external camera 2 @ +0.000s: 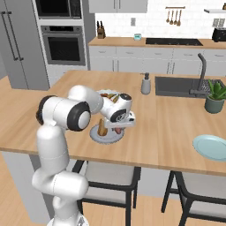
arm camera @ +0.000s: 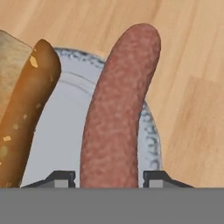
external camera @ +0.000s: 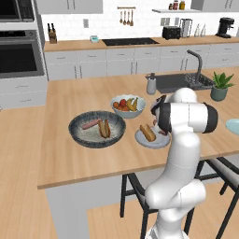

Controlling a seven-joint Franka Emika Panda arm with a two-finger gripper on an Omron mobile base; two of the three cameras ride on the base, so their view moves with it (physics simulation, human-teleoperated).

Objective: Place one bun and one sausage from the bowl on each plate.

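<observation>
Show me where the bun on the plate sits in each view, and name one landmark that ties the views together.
Left base view: the bun lies right of centre, between the dark bowl and the arm.
Right base view: left of centre, just below the white hand.
Hand view: along the left edge, beside the sausage.
Shared landmark: the pale plate under the bun.

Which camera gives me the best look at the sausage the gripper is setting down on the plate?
The hand view: the sausage runs up the frame between the gripper fingertips, over the plate beside the bun. In the left base view the arm covers it. In the right base view it is a small reddish bit under the hand.
</observation>
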